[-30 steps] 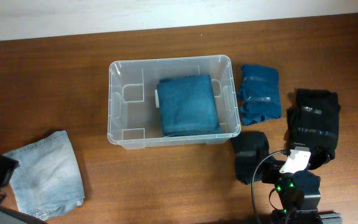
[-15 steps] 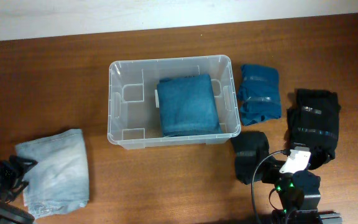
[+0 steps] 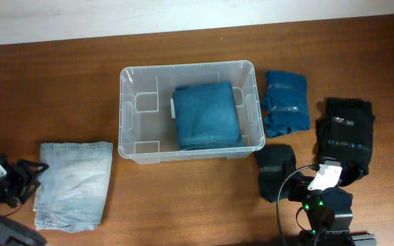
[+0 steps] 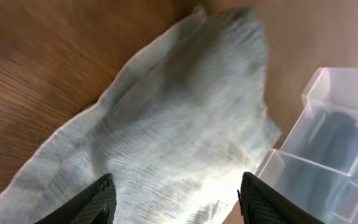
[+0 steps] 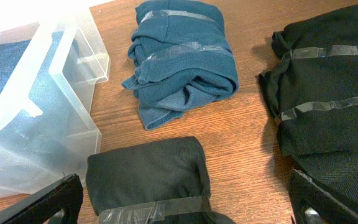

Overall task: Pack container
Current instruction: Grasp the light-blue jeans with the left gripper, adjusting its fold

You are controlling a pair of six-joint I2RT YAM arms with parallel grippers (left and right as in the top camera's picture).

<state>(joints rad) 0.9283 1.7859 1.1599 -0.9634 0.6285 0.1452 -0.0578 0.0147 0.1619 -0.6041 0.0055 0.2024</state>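
Overhead alone: entire container (image 3: pixel 142 127), blue cloth (image 3: pixel 207 116) inside

The clear plastic container (image 3: pixel 191 111) sits upright mid-table, open-topped, holding a folded teal cloth (image 3: pixel 207 115).

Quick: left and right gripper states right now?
Left gripper: open, over the pale blue denim cloth.
Right gripper: open, over a black folded cloth bundle.

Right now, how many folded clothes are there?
5: blue one in the container; teal bundle right of it; large black bundle far right; small black bundle nearby; pale denim far left. More may hide beneath.
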